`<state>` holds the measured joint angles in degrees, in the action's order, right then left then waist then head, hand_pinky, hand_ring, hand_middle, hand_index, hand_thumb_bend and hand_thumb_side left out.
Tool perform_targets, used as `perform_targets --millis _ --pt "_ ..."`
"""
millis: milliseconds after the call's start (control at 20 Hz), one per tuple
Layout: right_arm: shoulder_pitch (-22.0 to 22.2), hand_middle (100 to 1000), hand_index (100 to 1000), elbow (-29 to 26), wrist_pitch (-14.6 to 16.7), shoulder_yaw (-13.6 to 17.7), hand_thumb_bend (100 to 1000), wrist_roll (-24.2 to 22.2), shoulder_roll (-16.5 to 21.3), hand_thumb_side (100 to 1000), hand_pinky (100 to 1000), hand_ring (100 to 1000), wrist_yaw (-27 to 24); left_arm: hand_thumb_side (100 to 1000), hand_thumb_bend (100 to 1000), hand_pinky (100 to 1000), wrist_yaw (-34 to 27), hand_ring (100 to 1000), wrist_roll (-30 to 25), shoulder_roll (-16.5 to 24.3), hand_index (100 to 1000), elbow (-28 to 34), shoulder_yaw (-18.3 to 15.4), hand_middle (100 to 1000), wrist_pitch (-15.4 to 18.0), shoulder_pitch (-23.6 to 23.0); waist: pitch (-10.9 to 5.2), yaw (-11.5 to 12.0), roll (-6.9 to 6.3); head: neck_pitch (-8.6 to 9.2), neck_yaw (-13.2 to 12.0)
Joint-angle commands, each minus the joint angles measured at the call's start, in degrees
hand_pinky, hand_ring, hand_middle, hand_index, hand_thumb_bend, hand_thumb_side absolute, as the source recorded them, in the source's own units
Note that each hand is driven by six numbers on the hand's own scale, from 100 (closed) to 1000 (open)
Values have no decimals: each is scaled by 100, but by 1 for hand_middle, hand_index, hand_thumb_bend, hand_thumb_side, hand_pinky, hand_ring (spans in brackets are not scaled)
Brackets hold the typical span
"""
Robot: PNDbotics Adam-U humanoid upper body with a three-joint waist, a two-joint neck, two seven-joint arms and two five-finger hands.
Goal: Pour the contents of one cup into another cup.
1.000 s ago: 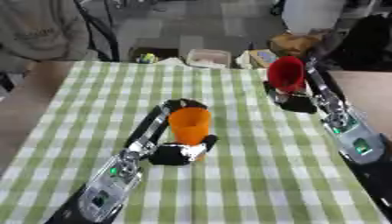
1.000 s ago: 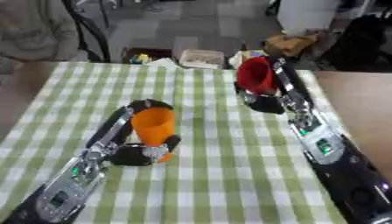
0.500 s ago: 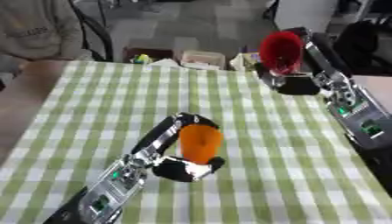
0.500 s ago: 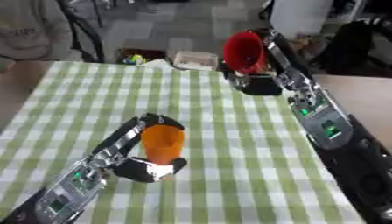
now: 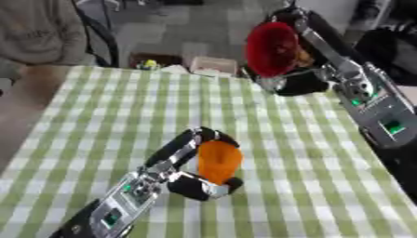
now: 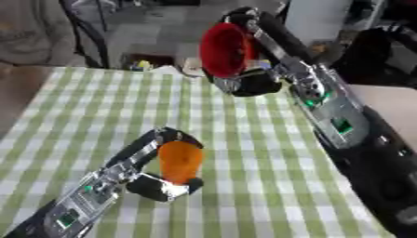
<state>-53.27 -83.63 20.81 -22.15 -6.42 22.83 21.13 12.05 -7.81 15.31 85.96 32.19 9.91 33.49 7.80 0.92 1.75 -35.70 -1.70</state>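
High in the right hand (image 5: 297,82), fingers wrapped round it, the red cup (image 5: 272,48) tips sideways; the left hand (image 5: 198,182) clasps the orange cup (image 5: 218,160) below, well apart. Pouring looks unstarted.

- The inside of the tilted red plastic cup (image 5: 272,48) shows only as a blurred red hollow; whether anything lies in it cannot be told.
- The black and silver right hand (image 6: 259,80) is partly behind that cup, and its fingertips are hidden.
- The orange plastic cup (image 5: 218,160) hides the palm of the black and silver left hand (image 5: 195,183); its contents cannot be seen.
- Both forearms are cut off by the lower and right edges.
- Small blurred objects (image 5: 147,64) beyond the far edge of the green-checked tablecloth (image 5: 97,111) cannot be made out.
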Motion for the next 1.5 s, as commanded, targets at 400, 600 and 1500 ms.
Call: perform_targets --millis 400,600,1500 --pt "-240 376 501 47 398 -211 100 -203 -209 105 572 518 764 237 152 359 125 228 -174 -34 657 130 105 123 123 193 -114 48 -29 34 -24" --pt "-241 376 501 116 532 -268 100 -221 -252 101 574 520 985 238 151 360 135 228 -208 -28 654 147 114 123 137 193 -111 49 -25 32 -42" --pt "-65 377 499 161 784 -326 100 -119 -79 100 578 525 1377 238 143 362 -24 229 -157 86 644 267 0 123 107 82 -108 35 -27 8 -112"
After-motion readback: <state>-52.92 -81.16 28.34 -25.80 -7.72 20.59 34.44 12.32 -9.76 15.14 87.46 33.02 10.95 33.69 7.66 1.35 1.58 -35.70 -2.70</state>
